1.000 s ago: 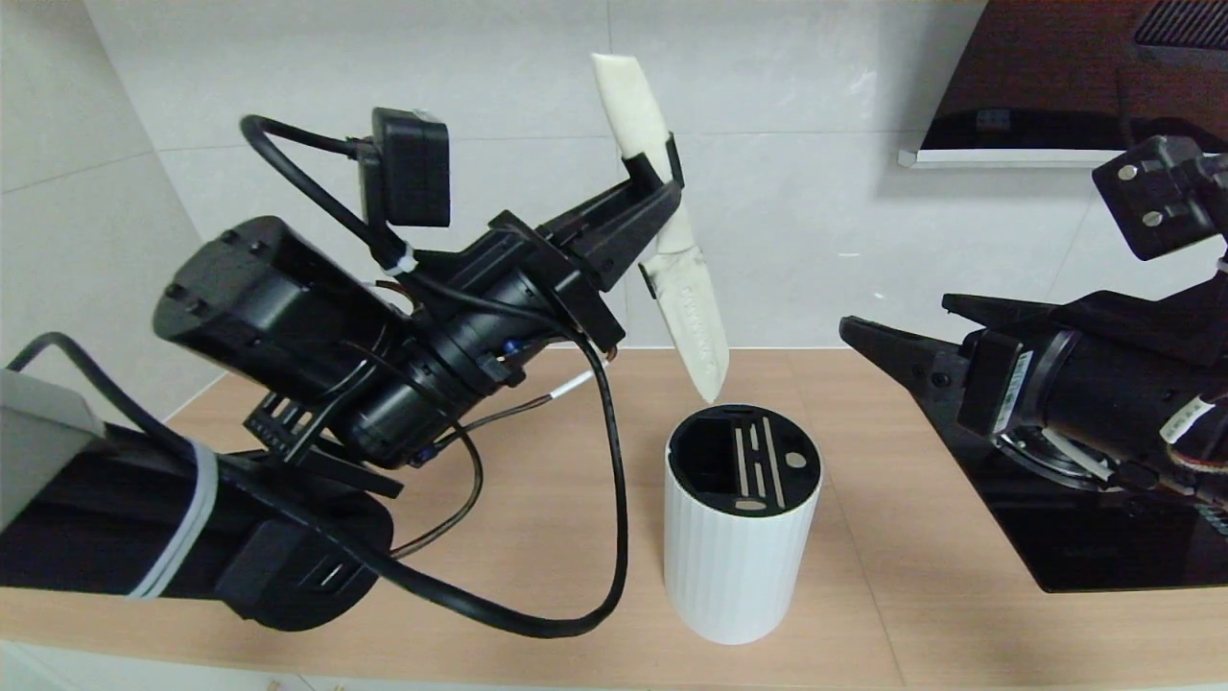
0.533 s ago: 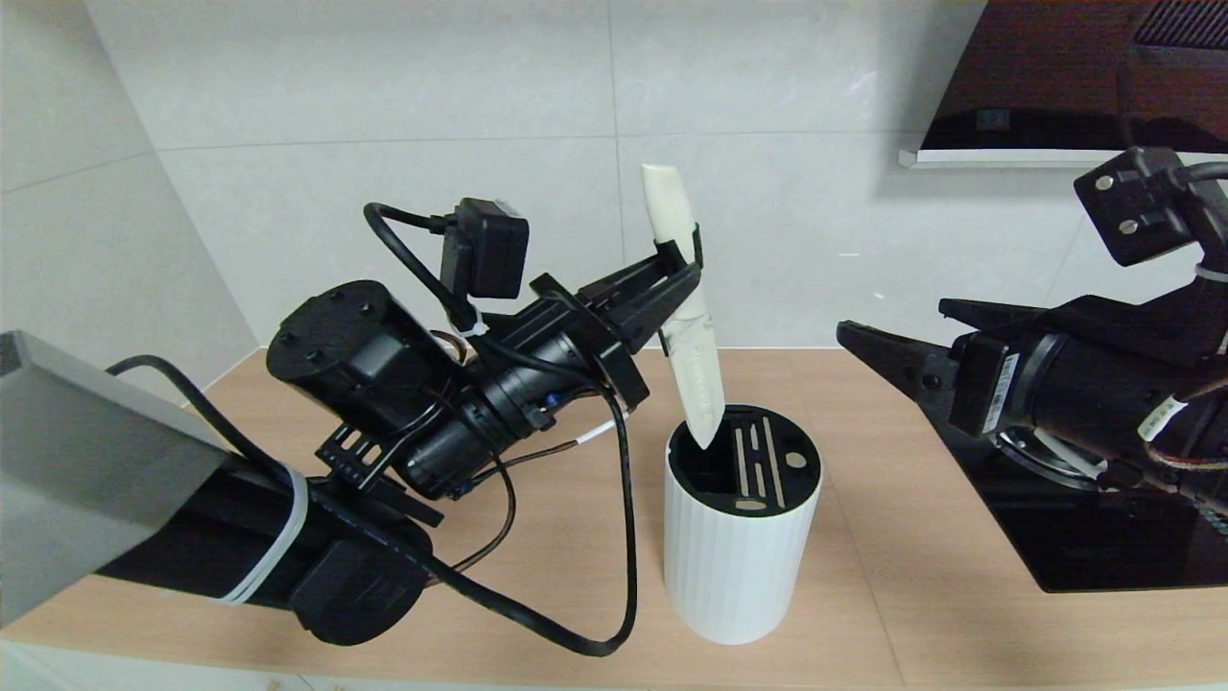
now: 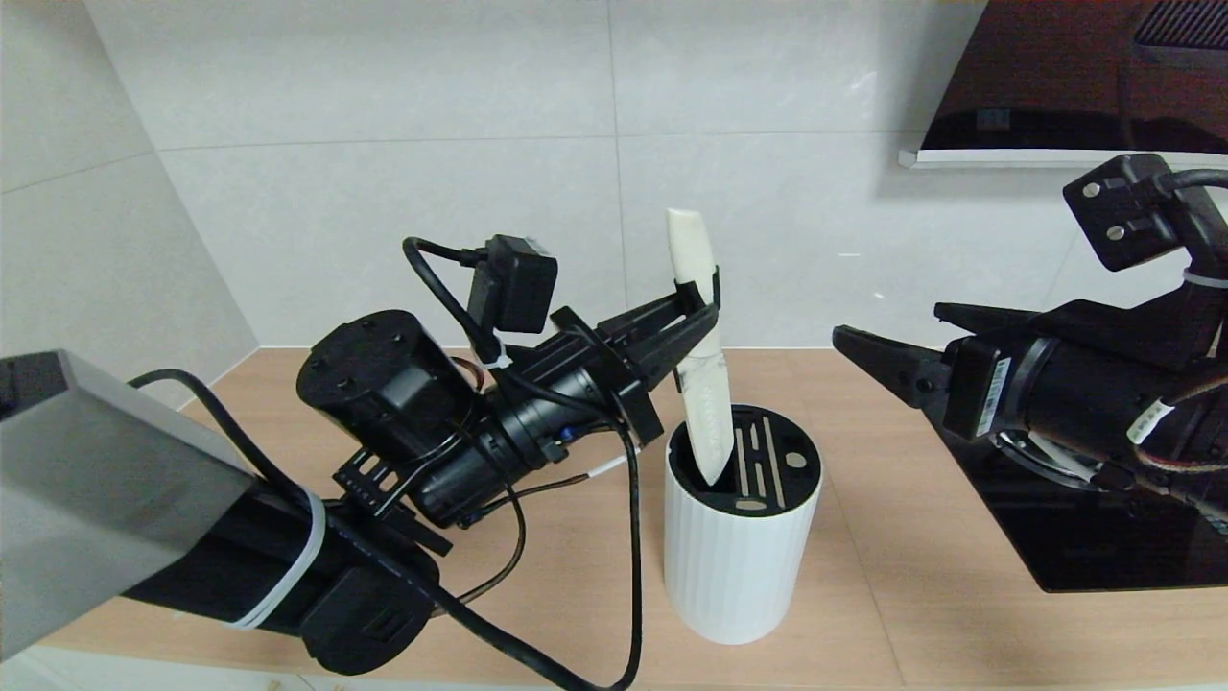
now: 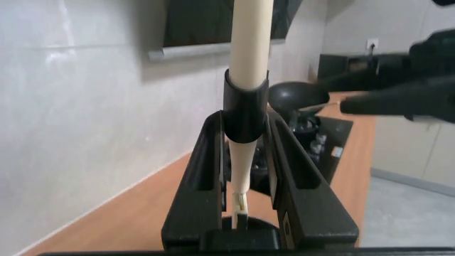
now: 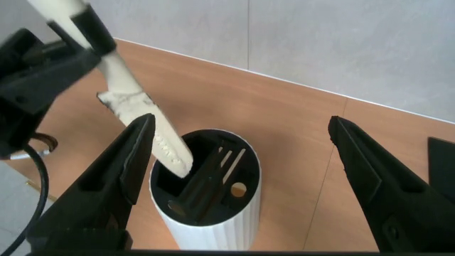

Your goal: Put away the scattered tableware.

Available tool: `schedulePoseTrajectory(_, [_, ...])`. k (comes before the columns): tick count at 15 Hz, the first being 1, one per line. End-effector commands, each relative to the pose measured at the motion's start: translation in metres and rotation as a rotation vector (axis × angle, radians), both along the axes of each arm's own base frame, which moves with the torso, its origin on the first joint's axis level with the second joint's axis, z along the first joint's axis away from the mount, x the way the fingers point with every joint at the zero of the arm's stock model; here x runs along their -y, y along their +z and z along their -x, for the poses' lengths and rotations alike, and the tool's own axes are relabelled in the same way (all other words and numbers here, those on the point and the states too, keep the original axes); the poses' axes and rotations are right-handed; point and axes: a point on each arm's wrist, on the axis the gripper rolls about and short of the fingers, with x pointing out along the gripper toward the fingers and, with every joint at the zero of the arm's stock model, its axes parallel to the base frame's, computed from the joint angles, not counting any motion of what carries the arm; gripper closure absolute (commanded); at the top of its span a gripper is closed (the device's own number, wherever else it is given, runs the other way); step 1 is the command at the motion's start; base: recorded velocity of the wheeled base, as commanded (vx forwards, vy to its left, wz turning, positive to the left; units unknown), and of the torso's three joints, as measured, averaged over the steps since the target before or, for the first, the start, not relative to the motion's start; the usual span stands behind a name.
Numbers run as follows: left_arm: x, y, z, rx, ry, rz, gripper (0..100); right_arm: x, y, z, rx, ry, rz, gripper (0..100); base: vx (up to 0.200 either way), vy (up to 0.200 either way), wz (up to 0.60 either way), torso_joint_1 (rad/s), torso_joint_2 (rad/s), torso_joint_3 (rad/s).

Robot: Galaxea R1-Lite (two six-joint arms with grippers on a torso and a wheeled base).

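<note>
Left gripper (image 3: 705,307) clamps a cream-white knife (image 3: 708,413).
Its blade tip sits inside the white ribbed cylindrical holder (image 3: 739,557); right gripper (image 5: 240,124) gapes nearby.

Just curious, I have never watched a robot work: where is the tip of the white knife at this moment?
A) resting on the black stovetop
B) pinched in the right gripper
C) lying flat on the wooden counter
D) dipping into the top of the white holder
D: the left gripper holds the knife point down, and its tip sits inside the wide opening on top of the holder.
</note>
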Motion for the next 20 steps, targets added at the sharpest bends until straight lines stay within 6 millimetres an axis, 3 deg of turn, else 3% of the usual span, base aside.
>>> schedulePoseTrajectory(1, [0.003,-0.008,0.001,-0.022,-0.009,-0.016,100,-0.001,-0.001,-0.001,-0.004,0.001,0.003,0,0.000,0.000,0.00,0.000,0.00,0.000])
schedulePoseTrajectory(16, [0.016,-0.068,0.003,-0.144,-0.025,-0.152,100,-0.003,-0.005,-0.003,-0.015,0.001,0.012,0,0.000,0.000,0.00,0.000,0.00,0.000])
schedulePoseTrajectory(20, [0.017,-0.073,0.002,-0.156,-0.024,-0.160,100,-0.003,-0.005,-0.003,-0.015,-0.001,0.012,0,0.000,0.000,0.00,0.000,0.00,0.000])
